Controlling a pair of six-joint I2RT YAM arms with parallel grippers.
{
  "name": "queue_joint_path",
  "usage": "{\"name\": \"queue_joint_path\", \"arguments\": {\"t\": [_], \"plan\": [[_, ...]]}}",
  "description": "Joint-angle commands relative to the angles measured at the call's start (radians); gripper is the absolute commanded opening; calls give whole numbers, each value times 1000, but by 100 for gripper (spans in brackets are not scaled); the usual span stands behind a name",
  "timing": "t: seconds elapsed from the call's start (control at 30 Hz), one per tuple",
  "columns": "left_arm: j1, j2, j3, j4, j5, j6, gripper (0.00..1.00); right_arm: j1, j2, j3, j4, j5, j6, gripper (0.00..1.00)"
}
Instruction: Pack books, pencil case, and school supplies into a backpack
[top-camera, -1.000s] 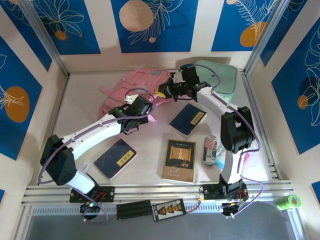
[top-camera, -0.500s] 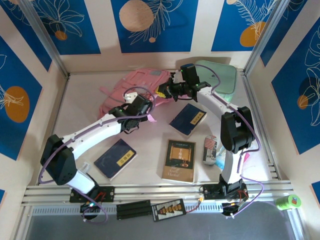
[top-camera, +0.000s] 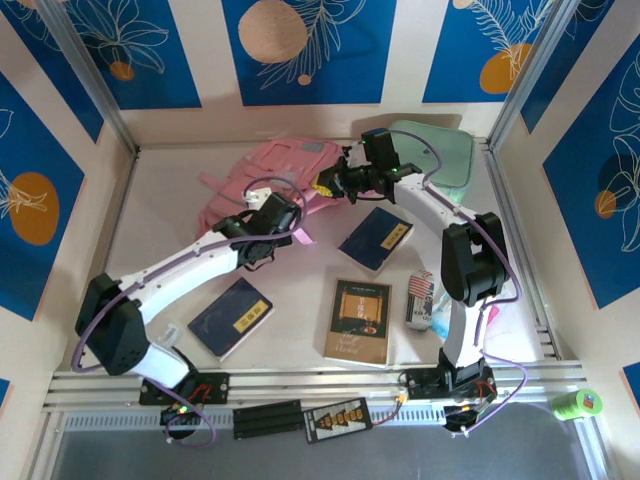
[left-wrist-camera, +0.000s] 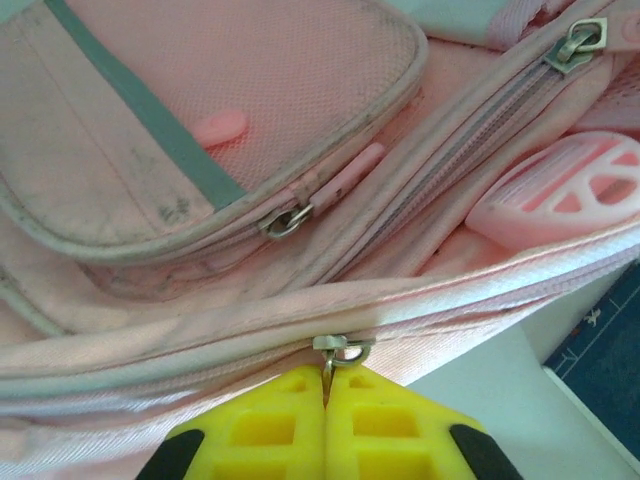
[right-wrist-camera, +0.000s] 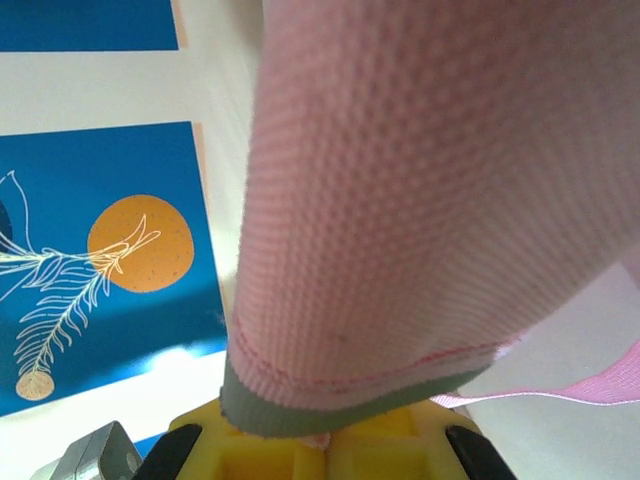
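The backpack (top-camera: 262, 170) lies flat at the far middle of the table. Its right-hand edge is held up about as high as a second ago. Its small front pocket (left-wrist-camera: 200, 110) is zipped shut, and the long zip along the near seam is closed up to its pull. What the backpack holds inside cannot be told. A pale pink moulded piece (left-wrist-camera: 560, 195) with cut-out windows rests against the backpack's fabric beyond the upper zip.

The mint-green box (top-camera: 440, 150) sits just right of the backpack, unmoved; its contents cannot be seen.

The brown-and-tan book (top-camera: 359, 321) lies well to the near side of the backpack. One navy book (top-camera: 377, 238) lies nearer the backpack's right corner, and the other navy book (top-camera: 232, 317) lies to the near left of it. All three rest on the table outside the backpack, exactly where they were before.

The left gripper (left-wrist-camera: 327, 385) is at the backpack's near edge. Its yellow fingers were apart a second ago and are now pressed together on the metal zipper pull (left-wrist-camera: 340, 350).

The right gripper (right-wrist-camera: 322, 440), at the backpack's right edge, stays clamped on a grey-trimmed fold of pink mesh. It has stayed almost still.
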Motion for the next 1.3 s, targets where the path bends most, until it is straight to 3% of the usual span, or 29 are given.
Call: {"name": "queue_joint_path", "arguments": {"t": [0.0, 0.2, 0.43, 0.63, 0.83, 0.93, 1.13, 1.27], "plan": [[34, -52, -54, -55, 31, 6, 0, -25, 8, 49, 14, -9, -28, 0], [68, -103, -171, -99, 38, -24, 0, -35, 21, 68, -3, 8, -38, 0], [125, -95, -243, 28, 198, -8, 3, -28, 28, 89, -8, -21, -35, 0], [136, -51, -215, 55, 204, 23, 14, -27, 23, 73, 3, -37, -26, 0], [141, -42, -215, 81, 192, 42, 17, -27, 22, 60, 10, -39, -19, 0], [143, -36, -221, 90, 203, 41, 16, -27, 21, 59, 12, -38, -19, 0], [144, -38, -237, 78, 193, 30, 0, -25, 29, 59, 2, -10, -47, 0], [169, -72, -270, 47, 173, 45, 0, -29, 57, 81, -54, 63, -118, 0]]}}
